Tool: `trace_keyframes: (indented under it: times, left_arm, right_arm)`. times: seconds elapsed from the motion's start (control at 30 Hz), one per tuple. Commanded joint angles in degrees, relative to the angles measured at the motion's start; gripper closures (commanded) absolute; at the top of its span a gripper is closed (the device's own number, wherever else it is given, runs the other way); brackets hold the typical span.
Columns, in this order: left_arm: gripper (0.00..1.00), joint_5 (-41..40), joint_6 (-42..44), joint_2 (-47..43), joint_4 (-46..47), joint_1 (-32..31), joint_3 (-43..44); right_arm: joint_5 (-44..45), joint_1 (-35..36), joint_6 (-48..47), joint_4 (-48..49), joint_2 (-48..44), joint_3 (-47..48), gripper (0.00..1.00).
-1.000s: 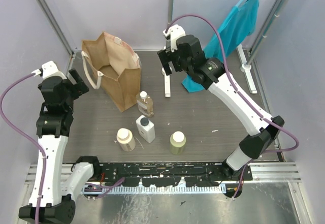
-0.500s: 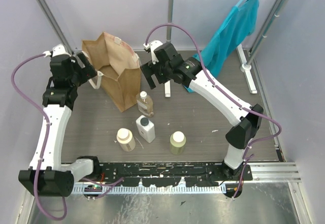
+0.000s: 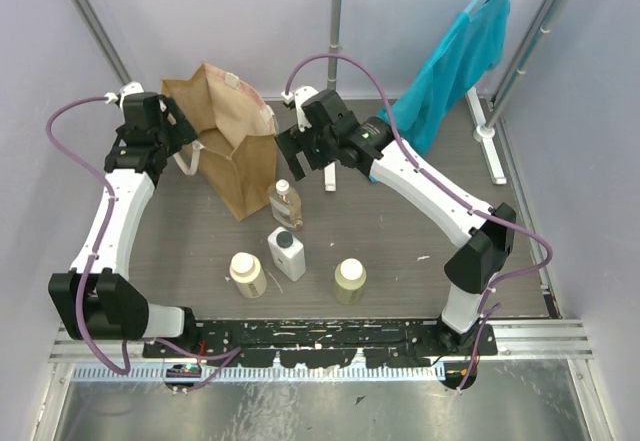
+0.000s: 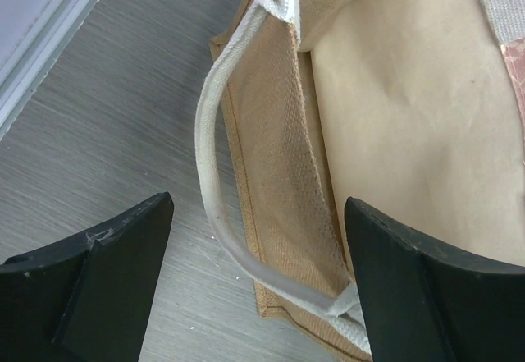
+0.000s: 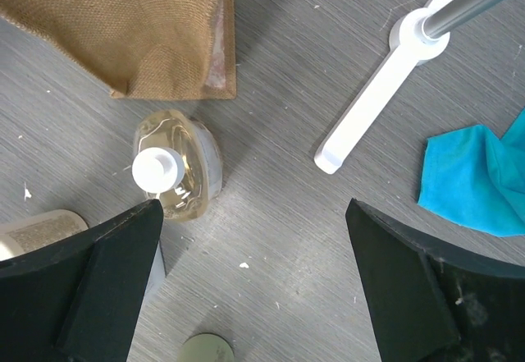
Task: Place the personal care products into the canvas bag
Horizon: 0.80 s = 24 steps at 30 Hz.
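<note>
The canvas bag (image 3: 235, 151) stands upright and open at the back left of the table. In front of it stand the amber bottle (image 3: 285, 204), the white rectangular bottle (image 3: 287, 252), the cream round bottle (image 3: 247, 273) and the olive-green bottle (image 3: 350, 280). My left gripper (image 3: 178, 126) hangs open at the bag's left side; in its wrist view the whitish strap handle (image 4: 209, 206) and the bag's wall (image 4: 394, 132) lie between the open left gripper (image 4: 258, 206). My right gripper (image 5: 253, 206) is open above the floor, just right of the amber bottle (image 5: 193, 165).
A white clothes rack foot (image 5: 369, 116) lies right of the right gripper, with a teal garment (image 3: 455, 56) hanging from the rack at the back right. Pale lavender walls close in both sides. The arm bases sit on the black rail (image 3: 330, 336) at the front.
The left arm has reached forward and right up to the bag's strap. The right arm has swung left and down to hover beside the amber bottle. Both grippers stay open.
</note>
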Motion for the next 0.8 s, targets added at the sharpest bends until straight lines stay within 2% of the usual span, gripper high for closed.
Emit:
trace_keyframes:
  times: [0.0,0.13,0.33,0.47,0.77]
  left_arm:
    - [0.13,-1.9,-1.1,1.4,3.9,-0.2,0.5]
    - [0.41,-2.5,-0.8,1.5,4.3,-0.2,-1.0]
    - [0.72,-2.3,-0.9,0.5,3.3,-0.2,-3.3]
    - [0.78,-1.3,-1.1,-1.8,1.7,-0.3,-4.9]
    - [0.81,-0.2,-2.7,-13.7,-2.4,-2.2,-11.0]
  right_arm:
    - [-1.8,0.3,1.1,4.6,-1.2,-0.9,0.00]
    - [-1.8,0.3,0.9,5.3,-0.8,-1.4,0.00]
    - [-1.8,0.3,0.2,5.3,-0.1,-2.1,0.00]
    - [-2.8,0.4,0.0,5.2,0.0,-2.4,0.00]
    - [-8.1,1.9,-0.3,7.7,0.4,-5.0,0.00]
